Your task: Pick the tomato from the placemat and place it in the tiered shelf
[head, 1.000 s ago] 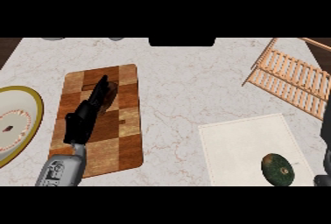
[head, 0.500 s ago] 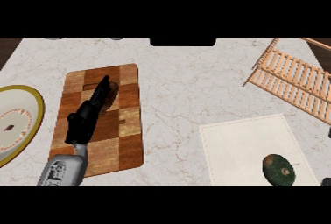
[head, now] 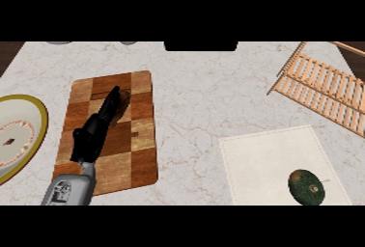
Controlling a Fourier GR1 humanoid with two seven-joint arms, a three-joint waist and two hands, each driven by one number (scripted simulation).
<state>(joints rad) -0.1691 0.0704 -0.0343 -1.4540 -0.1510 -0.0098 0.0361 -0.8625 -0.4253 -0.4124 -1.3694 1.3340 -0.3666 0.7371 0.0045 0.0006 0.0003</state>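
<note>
The tomato (head: 306, 187) is a dark, greenish-brown round thing lying near the front right corner of the white placemat (head: 271, 159). The wooden tiered shelf (head: 321, 89) stands at the back right, partly cut off by the view's edge. My left hand (head: 96, 130) is stretched out over the checkered cutting board (head: 139, 144) at the left, far from the tomato. Its fingers are straight and hold nothing. My right hand does not show.
A cream plate with a yellow rim (head: 28, 113) lies at the left edge beside the cutting board. Bare marble counter (head: 206, 106) runs between the board, the placemat and the shelf.
The dark bit of my right arm at the right edge has slid out of view. My left hand has drawn back very slightly toward the front.
</note>
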